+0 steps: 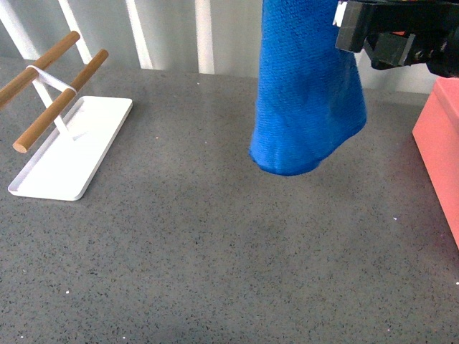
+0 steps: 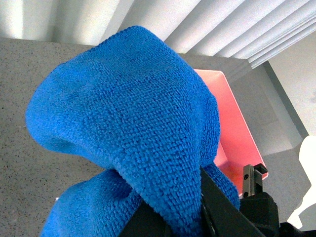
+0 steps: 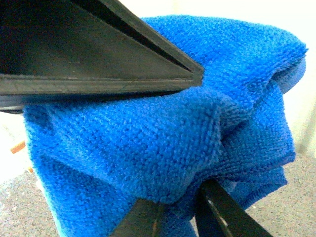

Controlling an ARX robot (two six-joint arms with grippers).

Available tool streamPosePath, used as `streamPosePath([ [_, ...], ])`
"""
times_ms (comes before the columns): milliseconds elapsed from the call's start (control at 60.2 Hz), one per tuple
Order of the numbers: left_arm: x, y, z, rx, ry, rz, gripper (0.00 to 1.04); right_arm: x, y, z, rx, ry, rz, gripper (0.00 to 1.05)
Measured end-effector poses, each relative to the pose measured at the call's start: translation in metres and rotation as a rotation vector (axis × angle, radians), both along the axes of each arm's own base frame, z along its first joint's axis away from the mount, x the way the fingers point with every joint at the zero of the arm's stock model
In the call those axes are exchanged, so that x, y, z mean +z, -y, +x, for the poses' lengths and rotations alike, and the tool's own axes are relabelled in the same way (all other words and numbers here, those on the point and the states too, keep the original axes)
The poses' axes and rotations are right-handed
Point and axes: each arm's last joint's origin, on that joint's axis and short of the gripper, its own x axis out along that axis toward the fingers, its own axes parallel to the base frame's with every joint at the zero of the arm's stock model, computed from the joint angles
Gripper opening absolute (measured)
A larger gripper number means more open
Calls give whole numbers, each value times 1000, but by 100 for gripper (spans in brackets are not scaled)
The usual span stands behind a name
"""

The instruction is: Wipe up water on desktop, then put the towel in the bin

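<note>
left wrist view is showing the left end effector [image 2: 173, 212] pinching the towel [image 2: 128, 113], hanging clear above the worktop [image 1: 215, 272]. right end effector [image 3: 177, 205] is straddling a fold; whether it is gripping, i cannot tell. the towel should be travelling fully over the bin [image 1: 441, 143] before releasing.

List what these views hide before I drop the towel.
- Inside of the bin: cut off by the front view's right edge; behind the towel in the left wrist view.
- Towel's top: past the front view's top edge.
- Water on the desktop: too faint to tell.
</note>
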Motion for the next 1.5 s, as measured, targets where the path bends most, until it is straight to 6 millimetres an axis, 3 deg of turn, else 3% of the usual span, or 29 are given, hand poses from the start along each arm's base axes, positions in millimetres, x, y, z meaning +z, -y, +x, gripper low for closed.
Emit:
streamPosePath([
  [382,-3,-4,-2,18,1,7,6,6,12,0,-25,-33,9,3],
  [632,4,-23,3,55,36,4,47,17,24,-2,-86,-48,20,3],
  [831,1,-87,20,196,48,43,83,22,31,-3,-109,-47,46,3],
  [947,-11,-122,18,249,65,79,100,19,35,-5,-119,-64,52,3],
  [1047,-16,-142,-1,262,108,111,98,13,39,-8,-127,-86,45,3],
  [1313,-37,-191,-92,312,118,131,98,-8,42,-9,-143,-130,0,3],
  [1363,-41,-198,-102,439,240,211,92,-8,41,-9,-140,-128,-2,3],
  [1429,-50,-211,-124,660,482,319,76,-9,38,-11,-127,-120,-16,3],
  [1496,-54,-211,-137,700,569,343,63,-10,37,-12,-119,-121,-23,3],
])
